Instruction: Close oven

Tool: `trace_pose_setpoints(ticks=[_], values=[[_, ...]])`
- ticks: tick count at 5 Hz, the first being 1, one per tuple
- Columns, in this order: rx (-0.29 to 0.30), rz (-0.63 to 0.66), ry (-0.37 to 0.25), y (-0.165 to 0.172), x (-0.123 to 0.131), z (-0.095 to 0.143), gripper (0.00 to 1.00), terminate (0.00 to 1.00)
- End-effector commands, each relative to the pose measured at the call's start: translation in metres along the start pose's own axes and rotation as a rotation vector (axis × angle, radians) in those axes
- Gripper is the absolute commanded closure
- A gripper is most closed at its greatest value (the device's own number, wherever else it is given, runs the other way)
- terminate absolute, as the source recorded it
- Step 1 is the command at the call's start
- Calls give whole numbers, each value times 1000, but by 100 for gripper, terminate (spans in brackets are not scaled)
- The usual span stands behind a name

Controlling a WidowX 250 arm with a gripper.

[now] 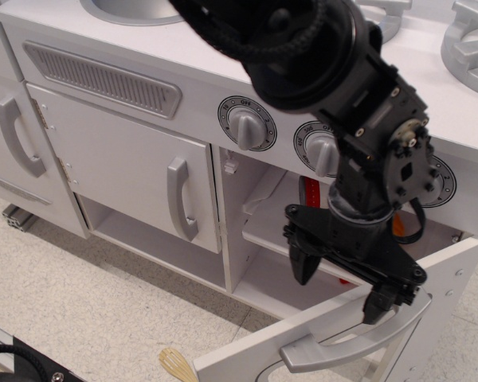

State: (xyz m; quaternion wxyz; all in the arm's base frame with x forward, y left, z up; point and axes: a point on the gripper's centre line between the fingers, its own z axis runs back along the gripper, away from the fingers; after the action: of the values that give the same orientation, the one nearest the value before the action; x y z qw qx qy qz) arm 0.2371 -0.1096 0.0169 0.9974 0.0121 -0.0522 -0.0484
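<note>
The white toy oven (263, 207) stands open. Its door (334, 338) swings out toward the lower left, with the wide silver bar handle (358, 338) facing out. Three grey dials (247, 123) sit above the opening, the right one partly hidden by the arm. My black gripper (341, 278) is open, its two fingers spread just above the door's top edge and in front of the oven's inner shelf. One fingertip (376, 305) is close to the handle's right end. It holds nothing. The arm hides most of the oven's inside.
A plain white cupboard door (127, 171) with a vertical grey handle (179, 199) is left of the oven. A grey vent (103, 79) sits above it. Silver burners (470, 40) top the counter. A small whisk-like utensil (175, 366) lies on the floor.
</note>
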Motion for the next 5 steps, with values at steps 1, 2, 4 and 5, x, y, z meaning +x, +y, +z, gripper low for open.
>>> trace_pose_setpoints(ticks=[1, 2, 4, 5], values=[[88, 93, -56, 21, 10, 3, 0, 0], [133, 143, -71, 34, 17, 4, 0, 0], [135, 211, -118, 45, 27, 41, 0, 0], [122, 192, -118, 39, 15, 48, 0, 0]])
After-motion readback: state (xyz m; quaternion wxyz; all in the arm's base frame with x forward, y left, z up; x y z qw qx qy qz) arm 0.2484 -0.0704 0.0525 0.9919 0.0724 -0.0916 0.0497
